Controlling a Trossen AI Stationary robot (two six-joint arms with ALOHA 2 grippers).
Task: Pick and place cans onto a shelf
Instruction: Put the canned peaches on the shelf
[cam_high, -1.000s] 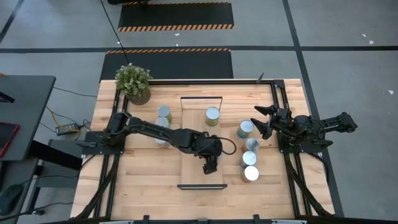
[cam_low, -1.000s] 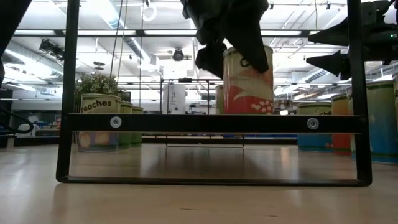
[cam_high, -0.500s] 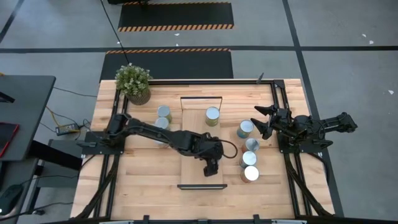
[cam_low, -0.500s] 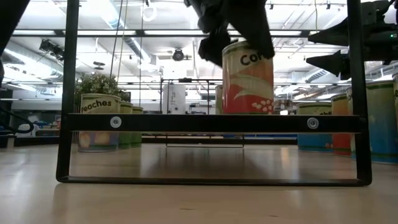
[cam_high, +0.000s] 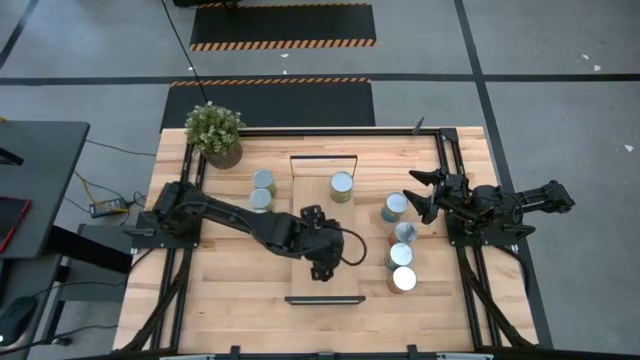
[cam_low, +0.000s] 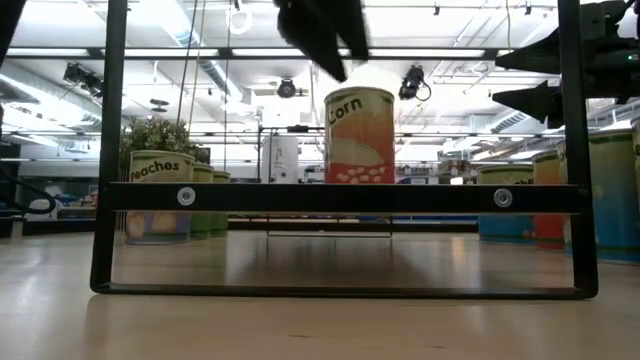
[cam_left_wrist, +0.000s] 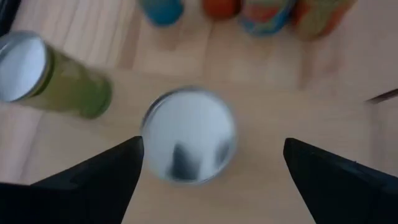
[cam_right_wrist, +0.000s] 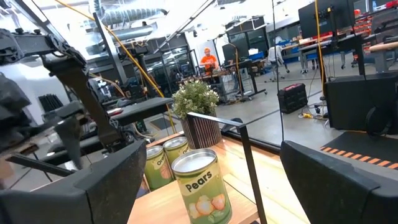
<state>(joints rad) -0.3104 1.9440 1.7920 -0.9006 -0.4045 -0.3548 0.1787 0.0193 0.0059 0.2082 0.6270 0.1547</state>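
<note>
1. My left gripper (cam_high: 322, 270) hangs over the near half of the shelf (cam_high: 305, 270) with its fingers spread and nothing between them. In the left wrist view the Corn can (cam_left_wrist: 188, 135) stands directly below, its silver top in the gap with both fingers clear of it.
2. In the low view that Corn can (cam_low: 360, 135) stands upright on the shelf board, and the dark gripper sits above and slightly to one side, not touching. I judge this placement finished.
3. To finish the step well, I would lift straight up before swinging away, fingers kept wide, so neither one clips the rim and tips the can.
4. A second can (cam_high: 342, 186) stands at the far end of the shelf, well beyond the gripper. Three more cans (cam_high: 263, 183) wait on the table (cam_high: 225, 290) on my left arm's side, near the plant (cam_high: 215, 131); I judge one of them the next pick.
5. My right gripper (cam_high: 420, 194) waits with its fingers apart and empty, just beside the cluster of cans (cam_high: 401, 258) on the right of the table. Its wrist view faces a Pears can (cam_right_wrist: 198, 184).
6. Compared with a second ago, the can has gone from hanging in the closed fingers above the board to standing free, and my left gripper has let go and pulled up. The right arm has not moved.
</note>
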